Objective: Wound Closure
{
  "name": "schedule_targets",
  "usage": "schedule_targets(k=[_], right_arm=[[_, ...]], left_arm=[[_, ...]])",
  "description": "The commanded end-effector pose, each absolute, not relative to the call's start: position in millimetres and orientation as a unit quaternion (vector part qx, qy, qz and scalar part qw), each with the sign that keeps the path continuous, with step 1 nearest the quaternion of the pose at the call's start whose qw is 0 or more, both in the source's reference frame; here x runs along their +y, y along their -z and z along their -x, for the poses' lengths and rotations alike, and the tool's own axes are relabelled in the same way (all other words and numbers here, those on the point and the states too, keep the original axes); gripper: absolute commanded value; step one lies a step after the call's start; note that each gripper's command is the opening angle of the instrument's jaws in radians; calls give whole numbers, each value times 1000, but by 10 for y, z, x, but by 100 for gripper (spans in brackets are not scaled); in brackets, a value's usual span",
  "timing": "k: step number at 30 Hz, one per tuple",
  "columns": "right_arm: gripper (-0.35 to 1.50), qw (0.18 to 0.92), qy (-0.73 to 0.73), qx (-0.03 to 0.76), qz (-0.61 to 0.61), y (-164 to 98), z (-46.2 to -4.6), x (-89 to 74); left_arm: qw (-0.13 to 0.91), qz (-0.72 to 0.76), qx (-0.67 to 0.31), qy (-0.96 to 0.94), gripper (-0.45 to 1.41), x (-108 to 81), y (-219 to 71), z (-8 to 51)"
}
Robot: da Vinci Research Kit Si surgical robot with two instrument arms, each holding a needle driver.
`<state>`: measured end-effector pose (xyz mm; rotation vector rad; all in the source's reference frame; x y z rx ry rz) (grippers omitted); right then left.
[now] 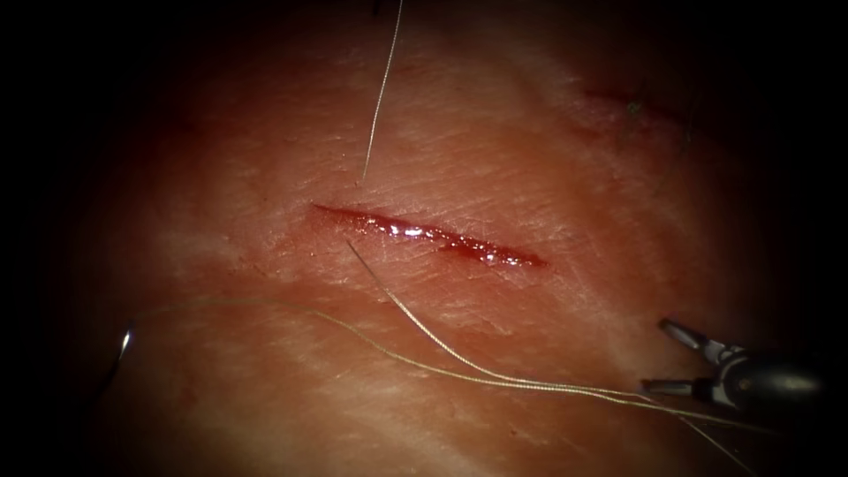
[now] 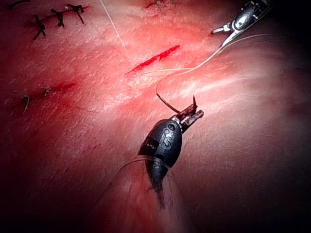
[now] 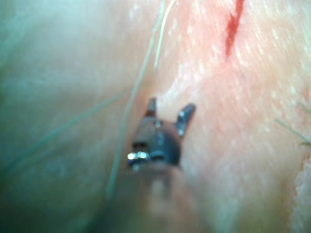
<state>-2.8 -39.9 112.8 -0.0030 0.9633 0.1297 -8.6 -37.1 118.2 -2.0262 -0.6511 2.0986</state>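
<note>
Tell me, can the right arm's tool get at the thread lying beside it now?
Probably yes. The right arm's tool has open, empty jaws, and the thread lies bare on the tissue just left of them. The left arm's tool holds the needle elsewhere.

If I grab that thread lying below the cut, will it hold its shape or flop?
Likely floppy: the thread lies in loose curves on the tissue. Probably light and slippery, being thin and glossy. The open right tool holds nothing.
</note>
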Motion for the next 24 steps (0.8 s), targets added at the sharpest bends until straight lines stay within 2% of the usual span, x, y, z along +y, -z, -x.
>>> schedule_targets(k=[1,5,9,12,19,20,21,24], right_arm=[[148,884,-65,463,-5,-1128,33,-387],[131,891,-45,451,8,-1115,41,-349],[128,889,-67,451,29,-1108,28,-310],[126,881,-70,467,25,-1113,3,-293],[119,866,-47,497,23,-1144,-86,-290],[118,862,-37,505,27,-1155,-115,-294],[118,862,-37,505,27,-1155,-115,-294],[114,857,-25,514,31,-1170,-154,-302]], left_arm=[[76,677,-218,-699,-45,-379,-1188,89],[79,675,-217,-701,-45,-386,-1188,91],[76,677,-219,-699,-45,-389,-1187,102],[75,678,-221,-697,-45,-389,-1186,110],[72,680,-224,-695,-45,-394,-1180,113],[70,681,-226,-693,-45,-395,-1177,114],[70,681,-226,-693,-45,-395,-1177,114],[68,682,-229,-691,-45,-397,-1172,116]])
